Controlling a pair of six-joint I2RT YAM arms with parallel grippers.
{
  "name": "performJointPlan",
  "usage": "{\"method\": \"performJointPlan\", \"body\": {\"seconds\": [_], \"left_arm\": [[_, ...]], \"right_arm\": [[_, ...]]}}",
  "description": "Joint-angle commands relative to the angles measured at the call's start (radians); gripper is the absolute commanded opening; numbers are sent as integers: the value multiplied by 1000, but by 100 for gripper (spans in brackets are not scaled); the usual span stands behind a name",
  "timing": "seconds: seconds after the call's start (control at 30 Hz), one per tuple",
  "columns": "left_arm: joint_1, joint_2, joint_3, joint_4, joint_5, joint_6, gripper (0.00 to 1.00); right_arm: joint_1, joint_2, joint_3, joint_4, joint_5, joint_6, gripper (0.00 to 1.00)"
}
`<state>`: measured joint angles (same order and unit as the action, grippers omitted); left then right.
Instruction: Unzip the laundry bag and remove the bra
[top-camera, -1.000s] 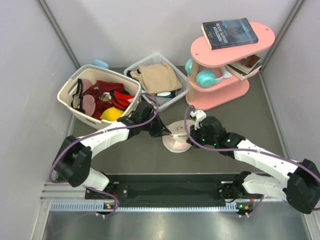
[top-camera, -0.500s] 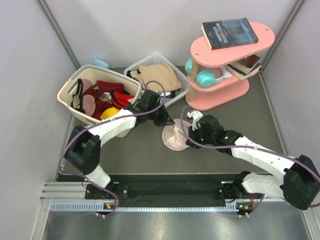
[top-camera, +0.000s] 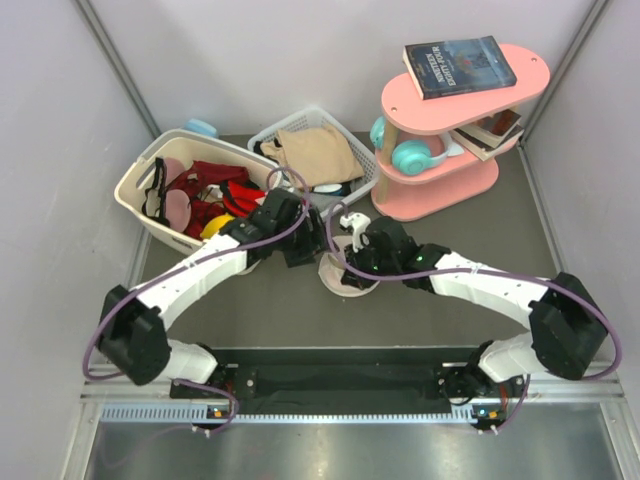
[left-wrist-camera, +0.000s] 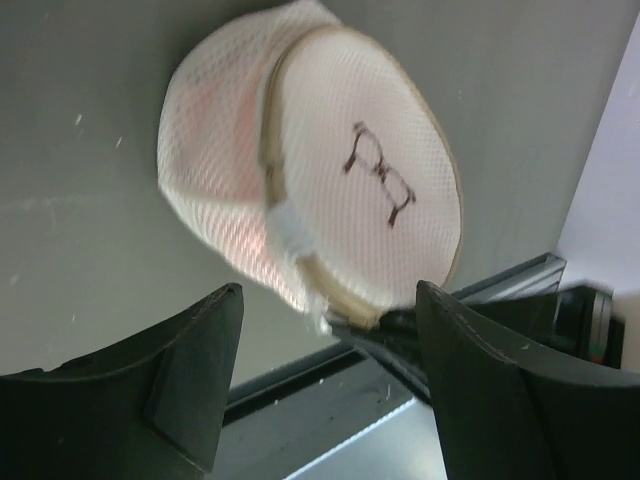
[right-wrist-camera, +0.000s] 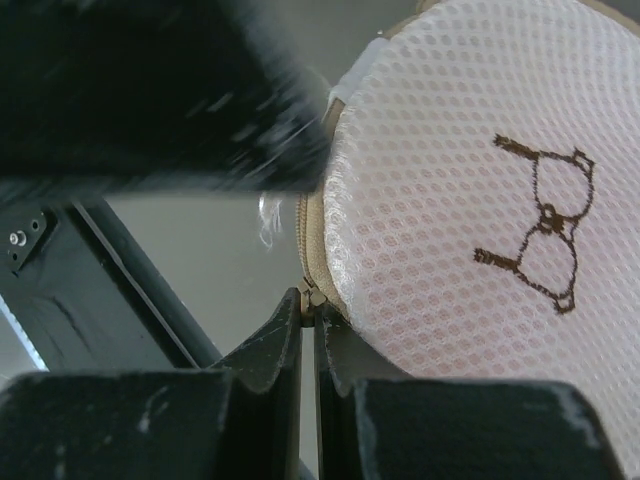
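— Right wrist view: what is gripped?
— Zip (right-wrist-camera: 312, 235) of the laundry bag (right-wrist-camera: 470, 200), by the shut right pincer (right-wrist-camera: 308, 305); the left pincer (left-wrist-camera: 328, 300) is spread wide, empty. White mesh, held up by the right pincer.

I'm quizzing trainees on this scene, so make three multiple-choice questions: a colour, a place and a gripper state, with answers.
1. What colour are the headphones on the pink two-tier oval shelf?
A) teal
B) red
C) black
2. Where is the round cream-pink mesh laundry bag?
A) on that shelf's top
B) right by the left gripper and the right gripper
C) on that shelf's lower tier
3. How is the right gripper?
A) wide open
B) shut on the bag's tan zip pull
C) out of view
Answers: A, the cups are teal. B, both wrist views show it close ahead. B, the fingers pinch the pull.
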<state>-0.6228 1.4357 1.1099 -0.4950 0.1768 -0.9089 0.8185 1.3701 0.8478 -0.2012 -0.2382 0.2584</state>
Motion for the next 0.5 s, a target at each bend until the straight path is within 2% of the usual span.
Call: {"method": "performJointPlan", "body": {"seconds": [0.0,0.13,0.33,0.4,0.47], "left_arm": [[-14,-118,-106,-13,-14,-82,74],[-14,-136,-179,67,-7,-142,74],[-14,-69,-165,180,12,-171,73],[-14,-44,-160,200,21,-170,68],[-14,-11,-156,213,36,-170,54]], "right_arm": [[36,50,66,62,-33,2,0],[60,75,83,63,-44,-4,0],[79,80,83,51,-42,-15,0],[80,75,85,49,-38,-21,0],[80,73,82,48,-32,-22,0]]}}
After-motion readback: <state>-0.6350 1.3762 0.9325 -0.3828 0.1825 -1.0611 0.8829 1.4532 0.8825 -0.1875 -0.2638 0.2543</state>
